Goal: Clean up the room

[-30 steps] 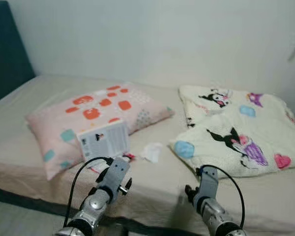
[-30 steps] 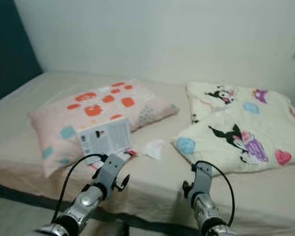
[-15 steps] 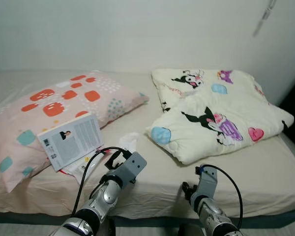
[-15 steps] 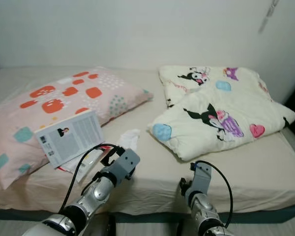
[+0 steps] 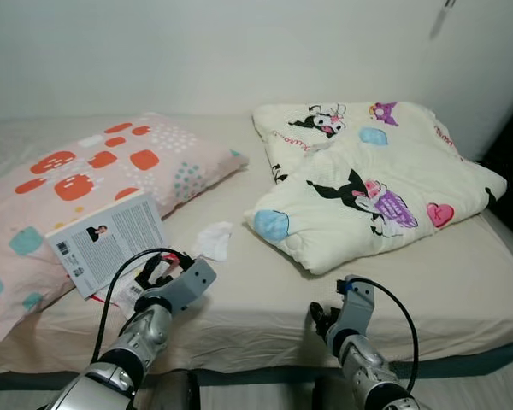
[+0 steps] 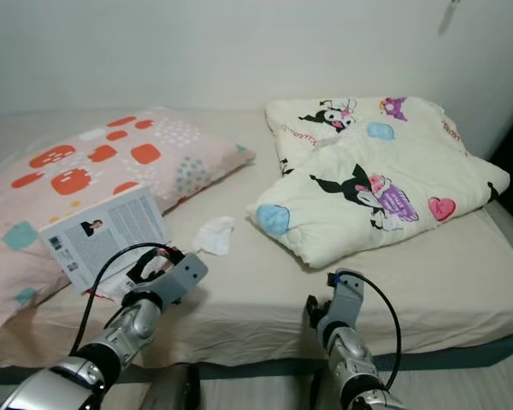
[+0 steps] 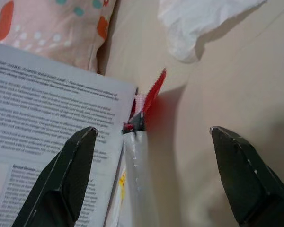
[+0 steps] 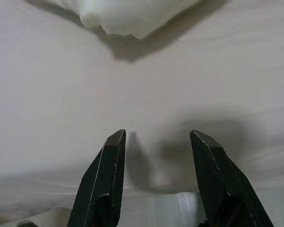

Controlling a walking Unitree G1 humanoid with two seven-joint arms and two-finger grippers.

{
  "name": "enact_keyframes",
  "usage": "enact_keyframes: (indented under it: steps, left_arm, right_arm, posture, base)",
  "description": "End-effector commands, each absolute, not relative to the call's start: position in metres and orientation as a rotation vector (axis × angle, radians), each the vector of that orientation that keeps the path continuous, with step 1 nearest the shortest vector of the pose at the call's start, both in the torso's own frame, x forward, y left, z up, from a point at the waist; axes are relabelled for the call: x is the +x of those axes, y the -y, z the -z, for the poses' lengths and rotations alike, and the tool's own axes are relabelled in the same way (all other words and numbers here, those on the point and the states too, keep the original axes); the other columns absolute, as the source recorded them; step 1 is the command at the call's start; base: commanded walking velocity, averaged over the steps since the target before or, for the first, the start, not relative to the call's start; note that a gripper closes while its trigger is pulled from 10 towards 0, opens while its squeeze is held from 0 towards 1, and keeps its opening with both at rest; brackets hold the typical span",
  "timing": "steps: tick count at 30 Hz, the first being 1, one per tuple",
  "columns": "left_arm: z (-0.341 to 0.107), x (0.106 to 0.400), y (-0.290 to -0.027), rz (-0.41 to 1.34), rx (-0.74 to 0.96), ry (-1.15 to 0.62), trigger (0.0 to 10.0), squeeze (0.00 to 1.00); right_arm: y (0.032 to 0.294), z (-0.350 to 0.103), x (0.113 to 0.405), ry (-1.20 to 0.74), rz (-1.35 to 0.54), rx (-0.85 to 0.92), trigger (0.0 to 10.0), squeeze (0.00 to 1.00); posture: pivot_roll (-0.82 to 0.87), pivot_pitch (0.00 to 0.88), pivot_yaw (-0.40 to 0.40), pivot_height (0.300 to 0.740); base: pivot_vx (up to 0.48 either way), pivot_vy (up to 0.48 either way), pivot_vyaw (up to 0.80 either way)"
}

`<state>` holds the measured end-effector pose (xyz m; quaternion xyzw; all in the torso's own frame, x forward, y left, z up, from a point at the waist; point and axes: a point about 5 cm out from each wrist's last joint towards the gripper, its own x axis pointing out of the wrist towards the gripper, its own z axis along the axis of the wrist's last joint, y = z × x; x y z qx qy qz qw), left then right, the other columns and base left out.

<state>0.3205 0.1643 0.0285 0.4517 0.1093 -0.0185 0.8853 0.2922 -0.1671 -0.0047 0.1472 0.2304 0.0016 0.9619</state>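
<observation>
The wrapper (image 7: 138, 156), a crinkled silver packet with a red torn end, is lying on the bed sheet (image 5: 427, 282) at the near edge, half tucked under the book (image 5: 107, 243). In the left wrist view its long axis is running roughly along the line of the fingers, red tip pointing away from the camera, and it is sitting between the two fingertips, nearer the one over the book. It is lying straight ahead of the left gripper (image 7: 151, 165) and close to it; judged from this, a short forward reach with little turning would bring the jaws round it.

The book is leaning against the pillow (image 5: 77, 179) and overlapping the wrapper's edge, so a closing finger is at risk of catching the page. A crumpled tissue (image 5: 214, 241) is lying just beyond the wrapper, apart from it, between the pillow and the folded blanket (image 5: 368, 179).

The left gripper is standing wide, holding nothing, its arm stretched low over the bed edge and aimed at the wrapper. The right gripper (image 8: 156, 179) is hovering at the bed edge well to the right, below the blanket's near corner, its fingers parted and empty over bare sheet. The left arm is plainly the nearer one to the wrapper and the tissue; the right is the nearer one to the blanket.
</observation>
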Motion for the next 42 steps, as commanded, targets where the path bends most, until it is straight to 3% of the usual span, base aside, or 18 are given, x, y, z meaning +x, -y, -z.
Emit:
enact_keyframes:
  steps: [1,4,5,6,14,23,28,31,33,34,36,38,40,42]
  left_arm:
    - [-0.02,0.313,-0.184,-0.014,0.968,-0.306,10.0,0.0]
    - [-0.019,0.311,-0.19,-0.041,0.957,-0.325,10.0,0.0]
    - [-0.019,0.311,-0.191,-0.057,0.952,-0.325,6.2,0.0]
    - [-0.021,0.312,-0.193,-0.075,0.949,-0.317,0.0,0.0]
    - [-0.027,0.315,-0.199,-0.132,0.947,-0.302,0.0,0.0]
    - [-0.036,0.314,-0.235,-0.264,0.889,-0.334,0.0,0.0]
    - [-0.036,0.315,-0.225,-0.144,0.775,-0.295,0.0,0.0]
    - [-0.034,0.317,-0.204,0.03,0.474,-0.294,0.0,0.0]
    - [-0.034,0.317,-0.204,0.03,0.474,-0.294,0.0,0.0]
    - [-0.034,0.318,-0.2,0.091,0.354,-0.305,0.0,0.0]
    - [-0.033,0.317,-0.195,0.174,0.281,-0.32,0.0,0.0]
    - [-0.033,0.317,-0.195,0.174,0.281,-0.32,0.0,0.0]
    - [-0.022,0.306,-0.181,0.44,0.309,-0.371,0.0,0.0]
    - [-0.019,0.301,-0.178,0.53,0.306,-0.393,0.0,0.0]
  right_arm:
    - [0.161,-0.008,0.302,-0.386,-0.05,0.324,10.0,0.0]
    - [0.157,-0.015,0.307,-0.344,-0.083,0.332,10.0,0.0]
    - [0.154,-0.02,0.31,-0.318,-0.098,0.342,10.0,0.0]
    - [0.152,-0.025,0.314,-0.29,-0.117,0.352,10.0,0.0]
    - [0.146,-0.039,0.321,-0.219,-0.174,0.366,10.0,0.0]
    - [0.135,-0.056,0.33,-0.156,-0.267,0.372,10.0,0.0]
    - [0.132,-0.056,0.329,-0.158,-0.279,0.378,10.0,0.0]
    - [0.127,-0.057,0.331,-0.163,-0.294,0.427,10.0,0.0]
    - [0.127,-0.057,0.331,-0.163,-0.294,0.427,10.0,0.0]
    - [0.124,-0.058,0.332,-0.162,-0.312,0.439,10.0,0.0]
    - [0.12,-0.06,0.332,-0.16,-0.337,0.449,10.0,0.0]
    - [0.12,-0.06,0.332,-0.16,-0.337,0.449,10.0,0.0]
    - [0.115,-0.064,0.334,-0.149,-0.369,0.474,10.0,0.0]
    - [0.114,-0.066,0.336,-0.139,-0.376,0.483,10.0,0.0]
  posture:
    - [0.04,0.136,-0.028,0.556]
    - [0.04,0.143,-0.029,0.556]
    - [0.03,0.152,-0.032,0.556]
    - [0.02,0.159,-0.033,0.556]
    - [0.02,0.166,-0.044,0.556]
    - [0.04,0.144,-0.06,0.556]
    - [0.06,0.129,-0.057,0.556]
    - [0.08,0.118,-0.054,0.556]
    - [0.08,0.118,-0.054,0.556]
    - [0.08,0.108,-0.054,0.556]
    - [0.09,0.103,-0.052,0.556]
    - [0.09,0.103,-0.052,0.556]
    - [0.11,0.076,-0.055,0.556]
    - [0.11,0.064,-0.057,0.556]
  base:
    - [0.0,0.0,0.0]
    - [0.0,0.0,0.0]
    - [0.0,0.0,0.0]
    - [0.0,0.0,0.0]
    - [0.0,0.0,0.0]
    - [0.0,0.0,0.0]
    - [0.0,0.0,0.0]
    - [0.0,0.0,0.0]
    - [0.0,0.0,0.0]
    - [0.0,0.0,0.0]
    - [0.0,0.0,0.0]
    - [0.0,0.0,0.0]
    - [0.0,0.0,0.0]
    - [0.0,0.0,0.0]
